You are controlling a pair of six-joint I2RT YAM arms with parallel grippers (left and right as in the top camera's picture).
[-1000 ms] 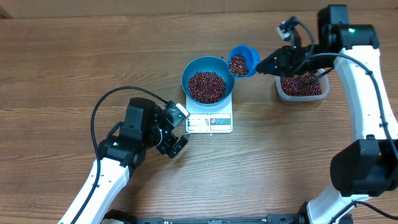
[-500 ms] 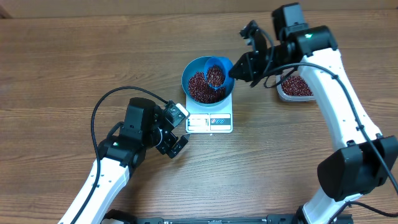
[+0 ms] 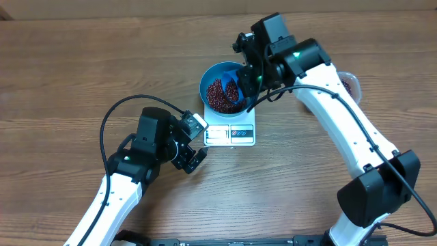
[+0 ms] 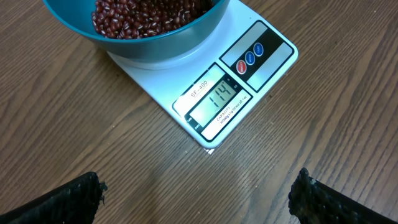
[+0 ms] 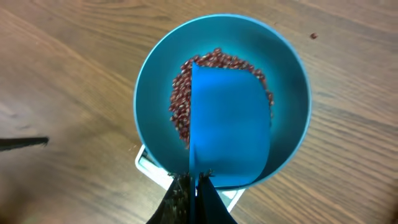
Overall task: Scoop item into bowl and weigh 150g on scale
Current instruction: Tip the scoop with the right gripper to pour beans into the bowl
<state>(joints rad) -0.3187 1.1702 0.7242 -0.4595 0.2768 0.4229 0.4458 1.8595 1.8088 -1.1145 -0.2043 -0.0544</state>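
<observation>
Two tools noted. First, left tool (image 4: 196, 202): spread wide, nothing held; scale (image 4: 211, 81) just ahead, 114 shown. Then right tool (image 5: 196, 190): clamped on handle of scoop (image 5: 230, 118), underside up, long axis running straight ahead of tool across bowl (image 5: 152, 93) seated on scale; beans (image 5: 180, 106) heaped directly below. More judged needed; tub (image 3: 349, 82) lies to the right of right tool, right arm nearer to it.

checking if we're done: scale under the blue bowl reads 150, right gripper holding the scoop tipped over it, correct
No: the scale reads 114, not 150, as the left wrist view shows. The blue bowl does sit on it, and the right gripper does hold the scoop tipped over the bowl.
</observation>
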